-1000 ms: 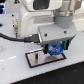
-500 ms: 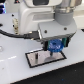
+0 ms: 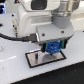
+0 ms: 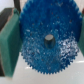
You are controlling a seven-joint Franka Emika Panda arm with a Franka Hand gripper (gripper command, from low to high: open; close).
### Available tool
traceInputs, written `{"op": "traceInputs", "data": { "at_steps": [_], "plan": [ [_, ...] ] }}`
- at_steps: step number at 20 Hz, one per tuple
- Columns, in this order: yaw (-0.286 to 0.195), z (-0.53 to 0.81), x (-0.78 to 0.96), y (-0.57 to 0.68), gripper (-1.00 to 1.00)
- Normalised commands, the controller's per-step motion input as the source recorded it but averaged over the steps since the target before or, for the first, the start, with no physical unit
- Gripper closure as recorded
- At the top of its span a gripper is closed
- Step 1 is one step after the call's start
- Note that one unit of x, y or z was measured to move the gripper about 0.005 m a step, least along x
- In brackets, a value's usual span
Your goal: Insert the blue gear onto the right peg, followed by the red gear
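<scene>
Hand (image 3: 52, 49) clamped on blue gear (image 4: 48, 41), gear held flat between fingers (image 4: 9, 42), low over grey plate (image 3: 34, 59) on surface (image 3: 15, 70).

The tabletop (image 3: 15, 70) is white and smooth. A flat grey plate (image 3: 37, 59) with a black edge lies right on it, near the middle. A black cable (image 3: 10, 36) hangs over the tabletop at the exterior view's left.
</scene>
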Motion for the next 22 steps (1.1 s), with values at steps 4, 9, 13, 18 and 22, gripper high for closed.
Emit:
{"op": "traceInputs", "data": {
  "at_steps": [4,9,13,18,22],
  "plan": [
    [0.000,0.21,0.19,-0.04,1.00],
    [0.000,0.30,0.24,0.00,1.00],
    [0.000,0.15,0.20,-0.02,1.00],
    [0.000,-0.09,0.24,-0.03,1.00],
    [0.000,-0.17,0.20,-0.04,1.00]
  ]
}}
